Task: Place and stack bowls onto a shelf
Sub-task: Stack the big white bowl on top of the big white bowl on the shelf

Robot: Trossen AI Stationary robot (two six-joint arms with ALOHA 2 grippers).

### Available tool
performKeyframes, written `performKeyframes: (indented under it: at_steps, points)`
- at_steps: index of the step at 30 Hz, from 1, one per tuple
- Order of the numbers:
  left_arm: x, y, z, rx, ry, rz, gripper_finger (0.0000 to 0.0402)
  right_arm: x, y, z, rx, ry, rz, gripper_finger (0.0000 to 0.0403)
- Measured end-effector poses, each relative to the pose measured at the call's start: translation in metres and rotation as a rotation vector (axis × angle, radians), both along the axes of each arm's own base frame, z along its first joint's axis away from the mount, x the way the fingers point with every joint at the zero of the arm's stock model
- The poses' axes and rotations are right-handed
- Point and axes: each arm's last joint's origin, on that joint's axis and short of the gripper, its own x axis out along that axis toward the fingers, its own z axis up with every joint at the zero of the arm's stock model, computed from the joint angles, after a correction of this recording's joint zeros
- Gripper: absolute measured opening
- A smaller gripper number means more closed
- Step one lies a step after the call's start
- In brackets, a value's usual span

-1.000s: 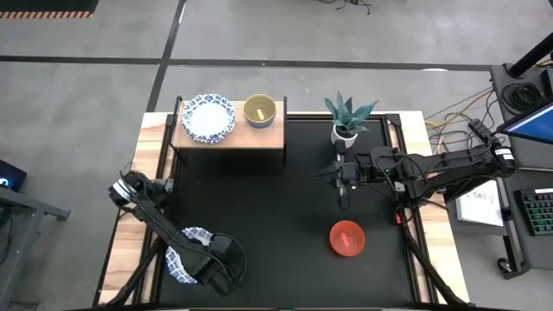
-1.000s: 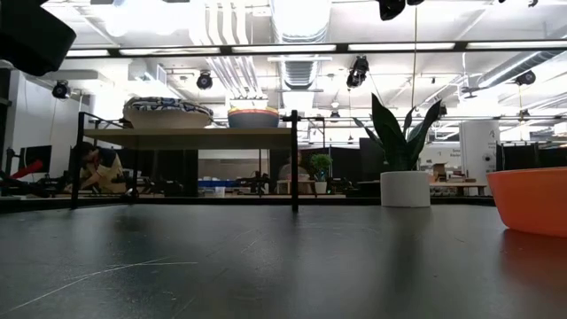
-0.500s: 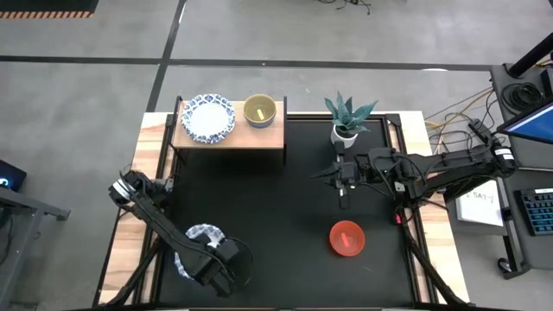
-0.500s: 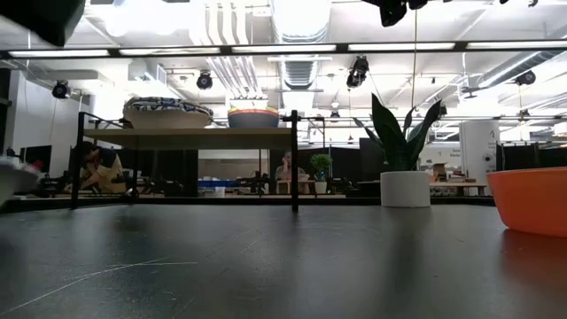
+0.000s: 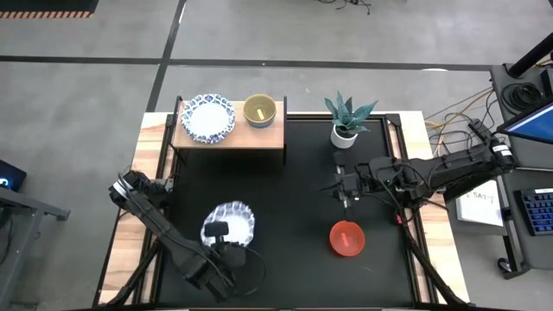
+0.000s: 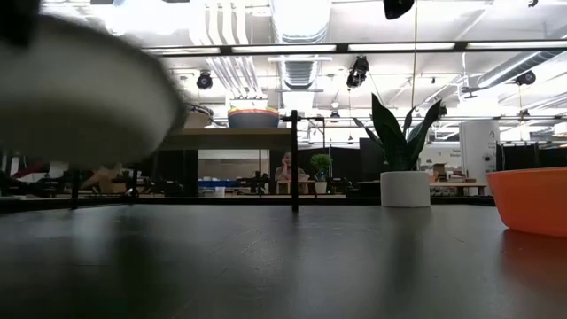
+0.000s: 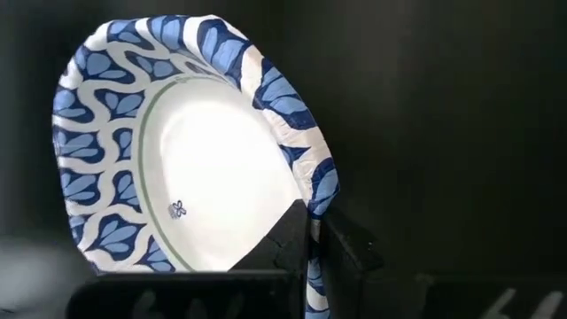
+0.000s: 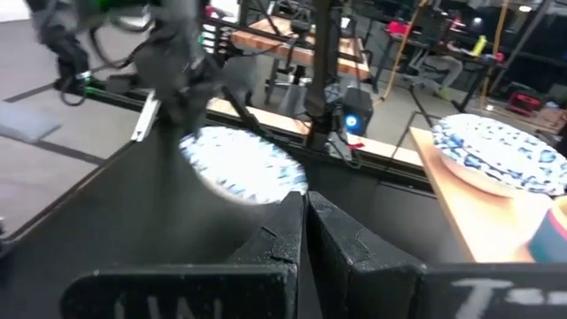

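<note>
My left gripper [image 5: 217, 230] is shut on a wide patterned bowl [image 5: 230, 225] near the table's near-left part; the bowl shows white-centred with a blue-and-white rim [image 7: 177, 168] in the left wrist view and as a blurred shape [image 6: 80, 89] in the low view. My right gripper [image 5: 346, 192] is shut and holds nothing, hovering just beyond the red bowl [image 5: 346, 238], which rests on its base on the table. On the wooden shelf [image 5: 229, 136] sit another patterned bowl [image 5: 208, 118] and a yellow bowl [image 5: 259, 111]. My left gripper pinches the patterned bowl's rim [image 7: 315, 190], one finger inside the bowl and one outside it. The fingers lie across the rim. The bowl is lifted clear of the table, with its hollow facing up.
A white pot with a green plant [image 5: 346, 123] stands on the table to the right of the shelf, just beyond my right gripper. The black tabletop [image 5: 285, 207] lies bare between the shelf, the held bowl and the red bowl. People and furniture show in the room behind.
My left gripper has carried the patterned bowl up off the near-left corner and toward the table's middle and far side; the bowl now shows high and large in the low view. My right gripper has drifted slightly toward the near edge, closer to the red bowl.
</note>
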Motion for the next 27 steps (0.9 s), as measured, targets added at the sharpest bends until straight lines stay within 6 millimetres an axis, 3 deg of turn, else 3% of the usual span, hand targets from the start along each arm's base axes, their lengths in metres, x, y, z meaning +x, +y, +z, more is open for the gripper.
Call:
performKeyframes:
  at_steps: [8, 13, 16, 21, 27]
  points:
    - [0.005, 0.023, 0.065, 0.320, -0.150, -0.079, 0.0001, -0.003, 0.014, 0.000, -0.002, 0.002, 0.064, 0.0009]
    - [0.015, 0.054, 0.101, 0.389, -0.214, -0.141, 0.0001, -0.004, 0.019, 0.000, -0.002, 0.002, 0.082, 0.0009]
    - [0.023, 0.087, 0.112, 0.472, -0.201, -0.124, 0.0001, -0.004, 0.020, 0.000, -0.001, 0.002, 0.084, 0.0009]
    - [0.027, 0.165, 0.130, 0.518, -0.165, 0.061, 0.0001, -0.004, 0.020, -0.001, 0.003, 0.005, 0.083, 0.0009]
    - [0.007, 0.261, 0.142, 0.431, -0.093, 0.336, 0.0001, -0.004, 0.020, -0.002, 0.003, 0.016, 0.083, 0.0009]
